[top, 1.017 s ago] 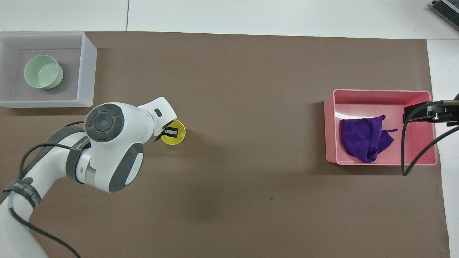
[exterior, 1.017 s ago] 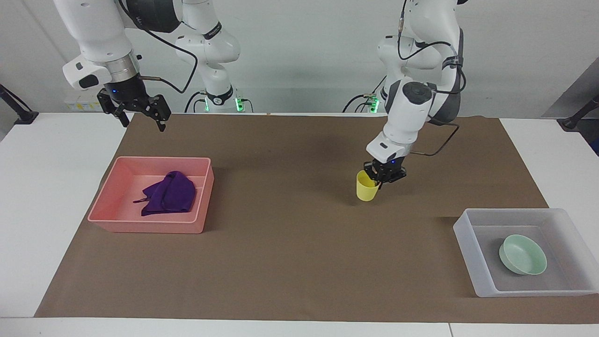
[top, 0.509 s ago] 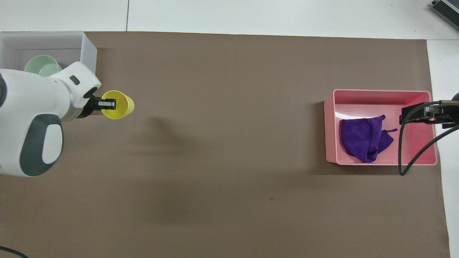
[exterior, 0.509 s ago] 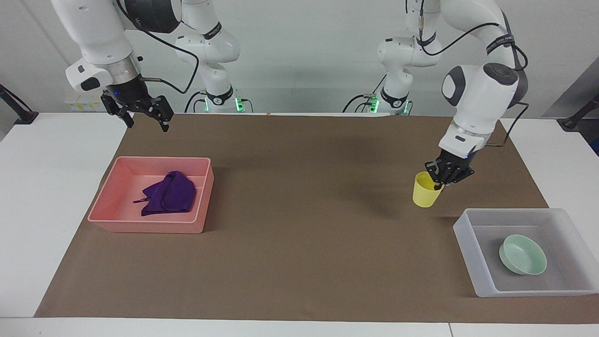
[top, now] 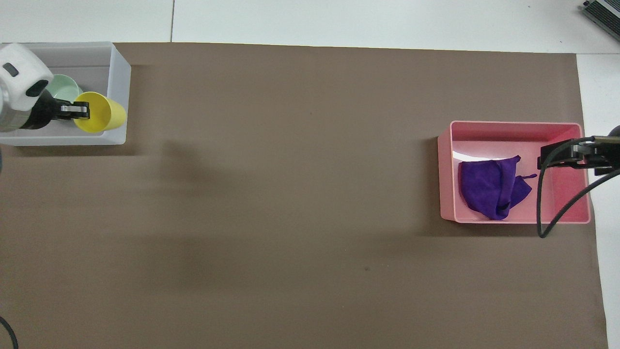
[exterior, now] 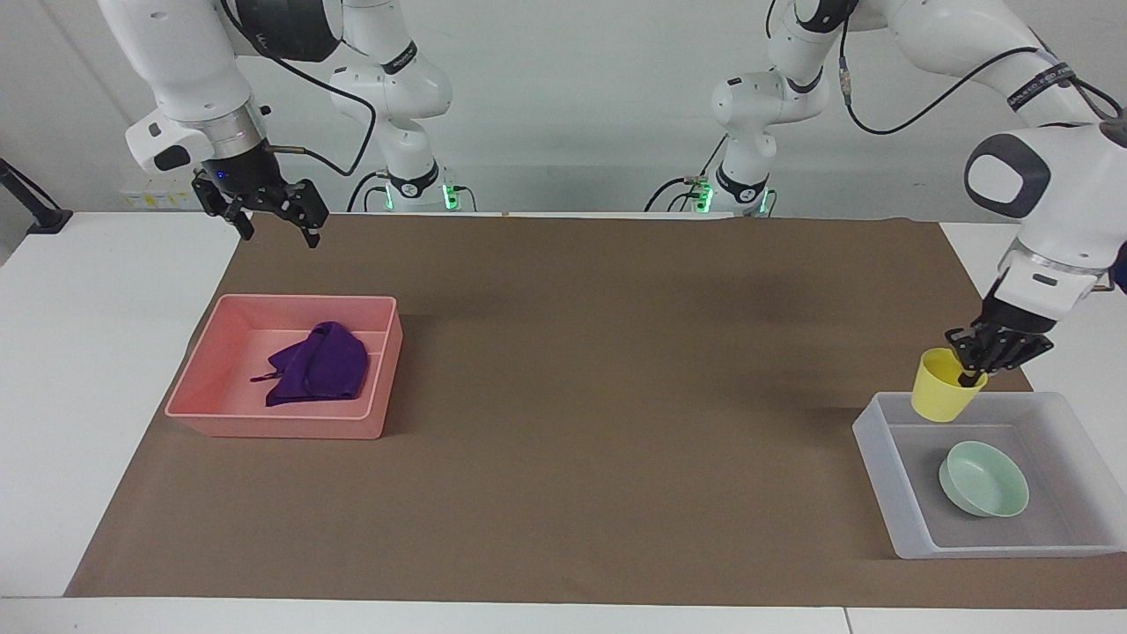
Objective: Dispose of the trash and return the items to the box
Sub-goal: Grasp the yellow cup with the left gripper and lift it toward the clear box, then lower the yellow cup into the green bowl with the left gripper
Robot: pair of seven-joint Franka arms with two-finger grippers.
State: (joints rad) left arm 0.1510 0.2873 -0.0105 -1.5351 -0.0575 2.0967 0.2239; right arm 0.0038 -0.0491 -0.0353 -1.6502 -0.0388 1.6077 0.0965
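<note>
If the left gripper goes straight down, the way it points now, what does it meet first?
The left gripper, shut on the yellow cup, hangs over the clear box at its wall nearer the robots. Going down, the cup probably meets the box floor beside the green bowl, though it may clip that wall.

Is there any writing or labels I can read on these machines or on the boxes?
Black band on the left arm: pale lettering, too small to read.
Black bands on the right arm: lettering too small to read.
Yellow cup, mint bowl, clear box, pink tray, purple rag: no text visible.
</note>
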